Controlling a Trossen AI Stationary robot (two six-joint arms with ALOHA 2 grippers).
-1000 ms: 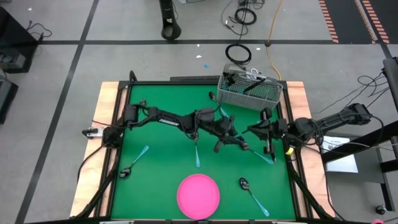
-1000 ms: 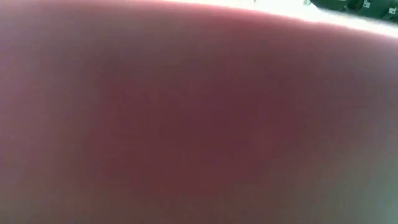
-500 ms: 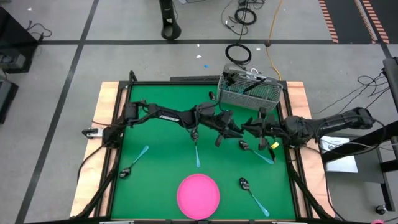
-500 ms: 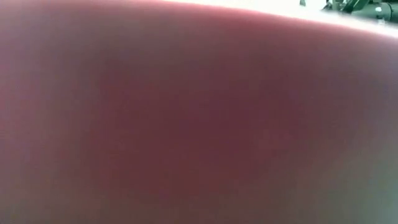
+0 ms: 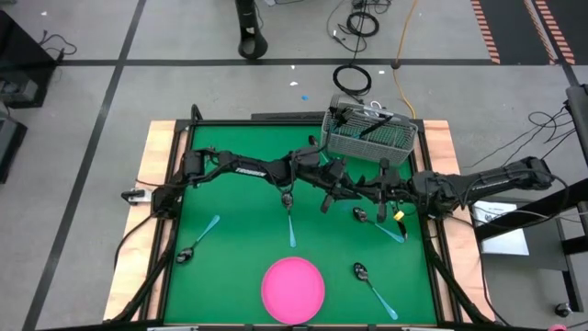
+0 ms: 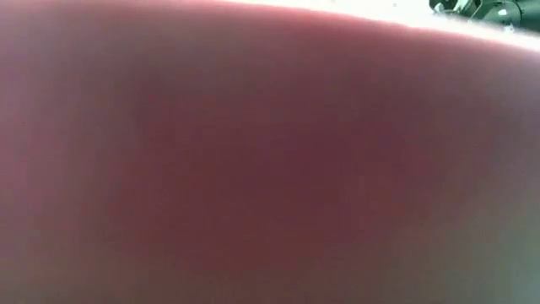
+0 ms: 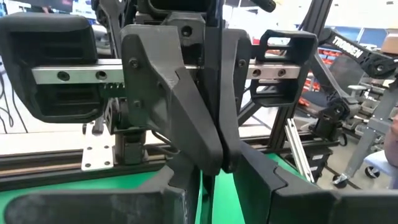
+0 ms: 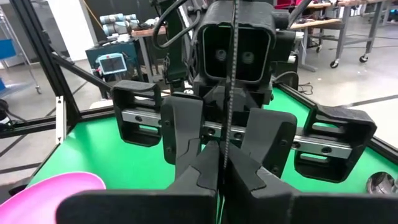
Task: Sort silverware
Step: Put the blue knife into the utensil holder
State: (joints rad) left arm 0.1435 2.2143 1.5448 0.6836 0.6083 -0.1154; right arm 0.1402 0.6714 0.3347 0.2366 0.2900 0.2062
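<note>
My left gripper (image 5: pixel 347 190) and my right gripper (image 5: pixel 369 190) meet tip to tip above the table's right middle, the right one shut and the left one part open. My right gripper's dark fingers show between the fingers in the left wrist view. In the right wrist view there is a thin dark line (image 8: pixel 234 74). Utensils lie flat on the green mat (image 5: pixel 239 211): one at the left (image 5: pixel 200 237), one in the middle (image 5: pixel 290 221), one under the grippers (image 5: pixel 378 223), one near the front (image 5: pixel 373 291). My left gripper is part open, coming level from the table's left. My right gripper is shut, coming level from the table's right. Whether either holds a utensil is hidden by the fingers.
A grey wire-mesh basket (image 5: pixel 369 134) with several utensils in it stands at the far right corner, just beyond the grippers. A round pink plate (image 5: pixel 294 287) lies at the near edge; it fills the low view (image 6: pixel 253 169) as a blur. Wooden rails frame the mat.
My right gripper has moved toward the table's left and my left gripper slightly toward the right and far edge, so the two have come together tip to tip over the mat. The utensils on the mat have stayed where they were.
</note>
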